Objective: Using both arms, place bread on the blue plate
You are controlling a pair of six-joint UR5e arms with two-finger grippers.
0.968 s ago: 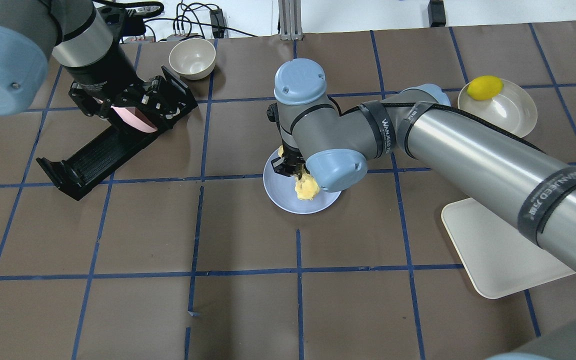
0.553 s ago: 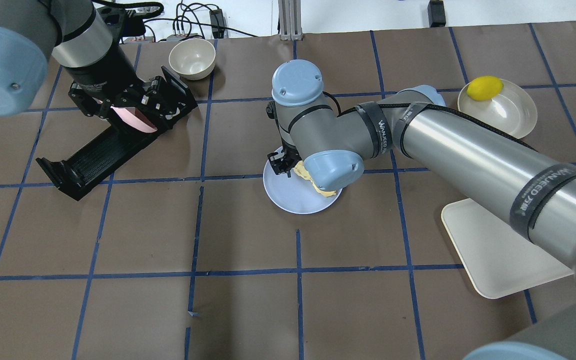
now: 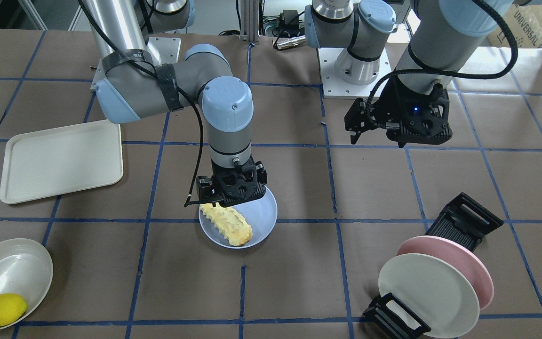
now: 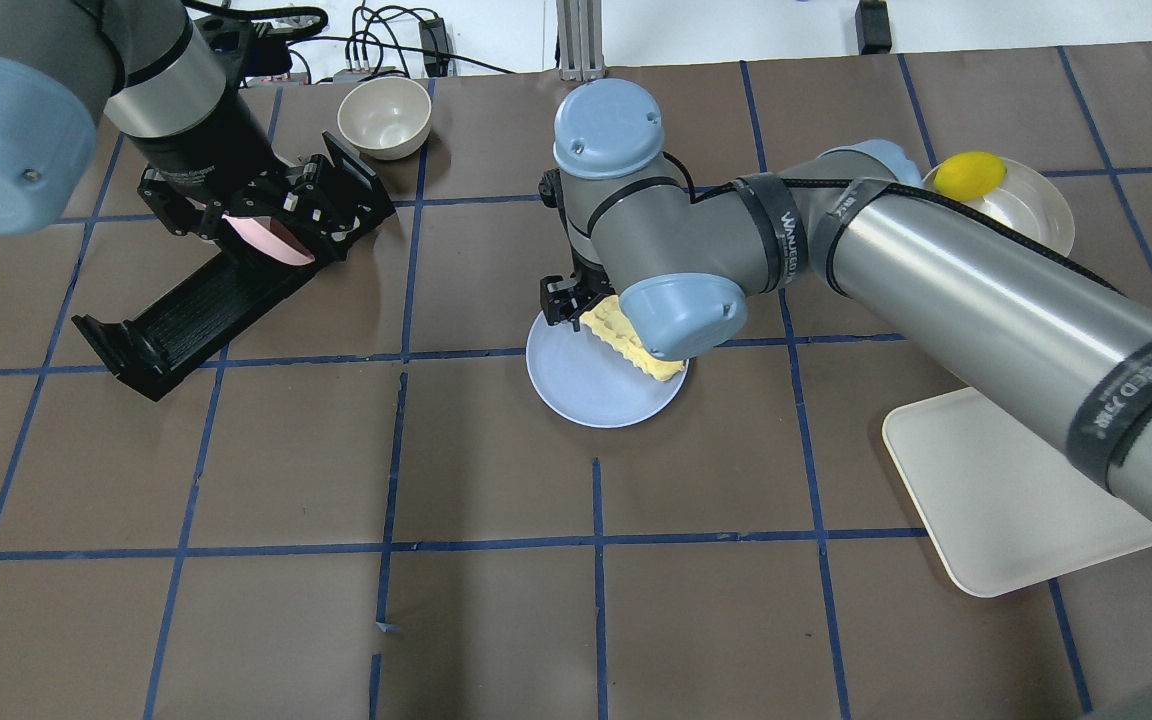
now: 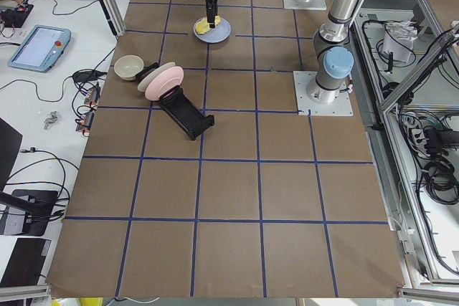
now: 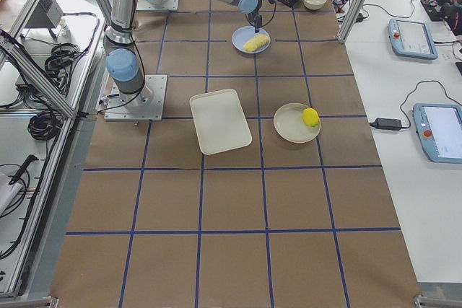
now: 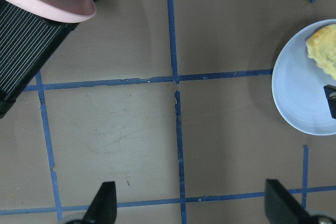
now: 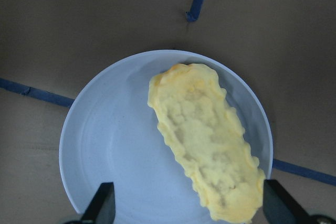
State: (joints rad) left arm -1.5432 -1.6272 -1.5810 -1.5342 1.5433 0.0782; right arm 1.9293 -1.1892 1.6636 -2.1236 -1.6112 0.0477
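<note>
The bread (image 3: 227, 225) lies flat on the blue plate (image 3: 262, 212), diagonally across its right half in the overhead view (image 4: 626, 342). My right gripper (image 3: 229, 200) hangs just above the bread's far end, open and empty. In the right wrist view the whole bread (image 8: 207, 140) rests on the plate (image 8: 110, 145) between the spread fingertips (image 8: 102, 205). My left gripper (image 7: 191, 208) is open and empty. It hovers over bare table near the plate rack (image 4: 186, 310), well left of the plate (image 7: 299, 93).
A black rack (image 3: 464, 216) holds a pink plate (image 3: 468, 263) and a cream-white plate (image 3: 426, 287). A cream bowl (image 4: 385, 117) stands at the far left. A cream tray (image 4: 1006, 500) lies at the right. A lemon (image 4: 970, 174) sits in a cream dish (image 4: 1031, 220).
The bread went from being held across its middle in my right gripper to lying flat on the blue plate. The right gripper has let go and drawn slightly away. The left arm has not moved.
</note>
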